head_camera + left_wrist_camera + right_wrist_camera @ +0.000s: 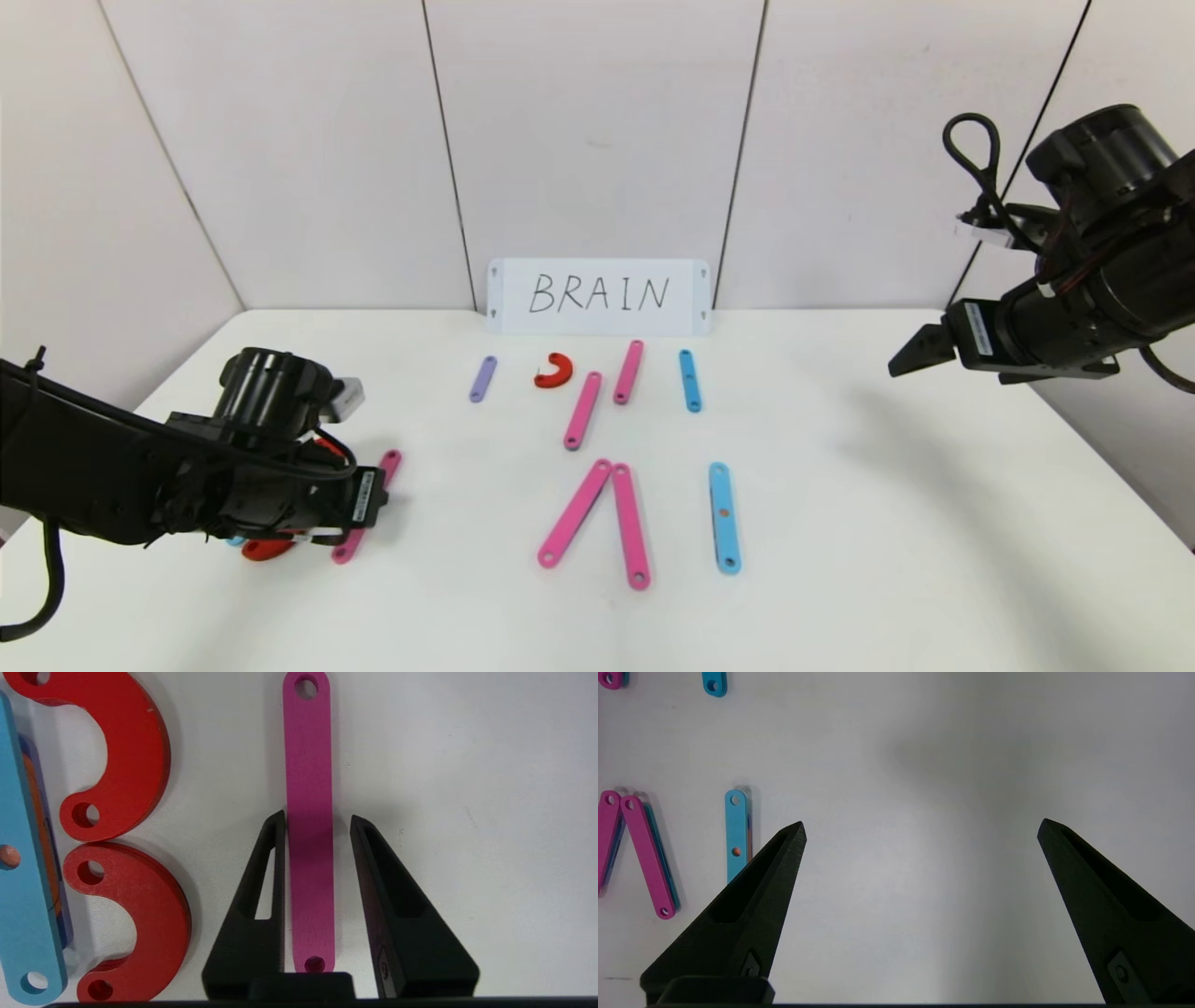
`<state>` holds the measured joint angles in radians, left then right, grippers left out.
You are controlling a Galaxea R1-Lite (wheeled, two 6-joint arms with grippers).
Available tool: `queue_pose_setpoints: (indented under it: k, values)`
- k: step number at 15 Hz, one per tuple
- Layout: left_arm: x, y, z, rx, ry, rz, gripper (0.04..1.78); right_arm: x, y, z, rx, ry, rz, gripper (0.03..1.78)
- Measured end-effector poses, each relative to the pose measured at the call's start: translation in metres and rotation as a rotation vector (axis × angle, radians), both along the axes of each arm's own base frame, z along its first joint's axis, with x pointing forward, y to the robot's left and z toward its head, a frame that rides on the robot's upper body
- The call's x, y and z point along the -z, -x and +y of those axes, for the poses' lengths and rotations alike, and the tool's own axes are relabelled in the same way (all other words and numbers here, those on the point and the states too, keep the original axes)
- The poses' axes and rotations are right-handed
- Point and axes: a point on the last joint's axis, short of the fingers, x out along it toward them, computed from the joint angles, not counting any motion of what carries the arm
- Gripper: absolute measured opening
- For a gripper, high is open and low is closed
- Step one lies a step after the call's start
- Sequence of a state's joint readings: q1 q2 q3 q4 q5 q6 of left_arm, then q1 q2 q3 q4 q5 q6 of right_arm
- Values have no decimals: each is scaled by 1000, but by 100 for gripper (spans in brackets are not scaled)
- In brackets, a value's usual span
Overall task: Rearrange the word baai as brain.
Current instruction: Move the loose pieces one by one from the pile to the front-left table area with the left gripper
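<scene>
The left gripper point(317, 821) sits low over the table's point(887, 523) near-left, its fingers narrowly parted astride a pink strip point(309, 826), one touching it, the other just clear. Two red arcs point(126, 756) and a light-blue strip point(23, 905) lie beside. The right gripper point(920, 828) hovers far right, fingers spread wide, holding nothing. Other strips lie mid-table before the BRAIN card point(598, 296).

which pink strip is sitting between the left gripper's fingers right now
The pink strip at the table's left side, beside the two red arcs. The left gripper straddles it; the other four pink strips lie mid-table.
</scene>
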<state>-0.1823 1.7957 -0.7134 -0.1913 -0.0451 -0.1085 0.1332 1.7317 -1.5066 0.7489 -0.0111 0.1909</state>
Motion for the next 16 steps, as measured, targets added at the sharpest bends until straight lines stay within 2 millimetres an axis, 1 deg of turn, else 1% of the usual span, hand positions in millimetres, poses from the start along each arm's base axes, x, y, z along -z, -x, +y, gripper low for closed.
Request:
queue_pose_setpoints:
  k: [1,2,5,7,8,10,12,14,16]
  values:
    - [-2,2,-2,9,1,-3,69,0,0,0,-1,1,1,174]
    - [-5,4,-5,21,3,-12,87,1,0,0,-7,5,5,174]
    - [-26,7,-10,41,19,-89,138,2,1,0,-16,11,7,174]
    - [-44,2,-11,40,28,-154,159,2,1,0,-15,12,7,174]
    - [-54,-1,-13,39,28,-186,167,2,1,0,-15,11,6,174]
    - [-69,-13,-17,44,37,-245,174,2,1,-1,-10,10,6,174]
    - [-79,-31,-28,62,50,-293,173,2,-1,-3,-4,10,3,174]
    - [-82,-55,-44,86,61,-324,173,2,-4,-5,5,9,-6,174]
    - [-80,-84,-61,110,71,-351,173,3,-7,-7,12,8,-28,174]
